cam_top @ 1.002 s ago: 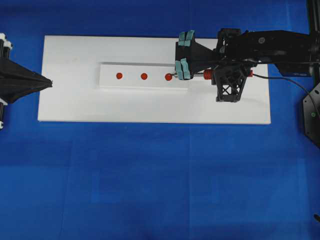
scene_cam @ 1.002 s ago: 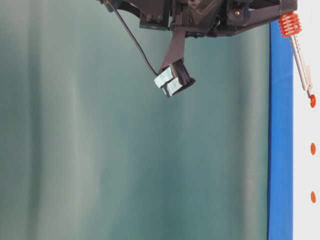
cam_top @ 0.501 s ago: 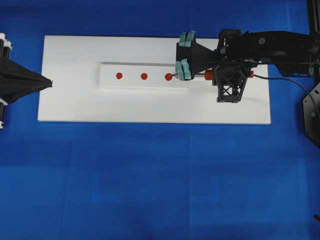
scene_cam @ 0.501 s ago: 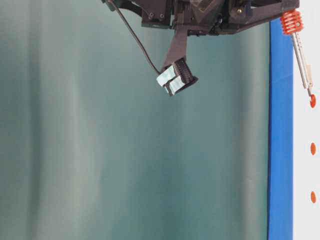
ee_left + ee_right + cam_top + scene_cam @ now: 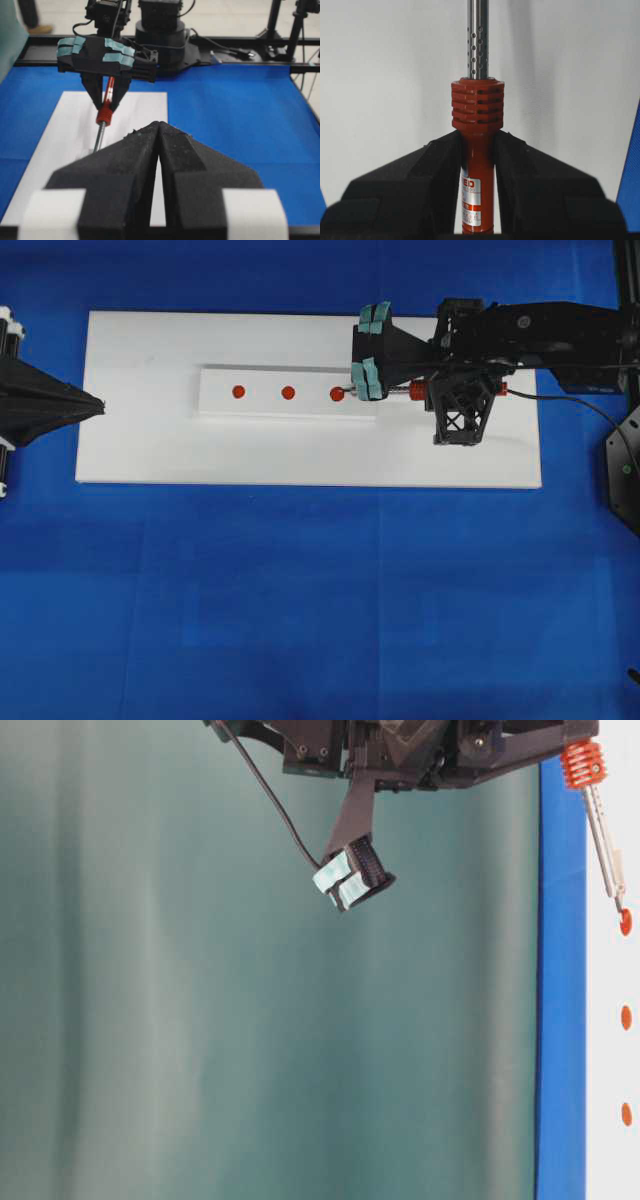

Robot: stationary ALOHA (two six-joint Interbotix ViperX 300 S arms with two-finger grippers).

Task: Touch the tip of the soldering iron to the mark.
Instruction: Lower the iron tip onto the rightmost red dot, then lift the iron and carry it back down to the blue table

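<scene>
Contact step: the right tool (image 5: 477, 150) grips the soldering iron (image 5: 477, 107), tip at the nearest mark (image 5: 337, 394); next, hold steady; the left tool (image 5: 158, 145), closed and empty, idles.

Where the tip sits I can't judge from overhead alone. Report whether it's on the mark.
Observer: In the table-level view the soldering iron has its tip apparently meeting the edge of the red mark nearest the handle, not its centre.
Operator: Confirm the grip.
Observer: The right wrist view shows the right gripper clamped on the iron just behind its ribbed collar.
Operator: Check the other arm.
Observer: The left wrist view shows the left gripper shut and empty, pointing toward the iron.
</scene>
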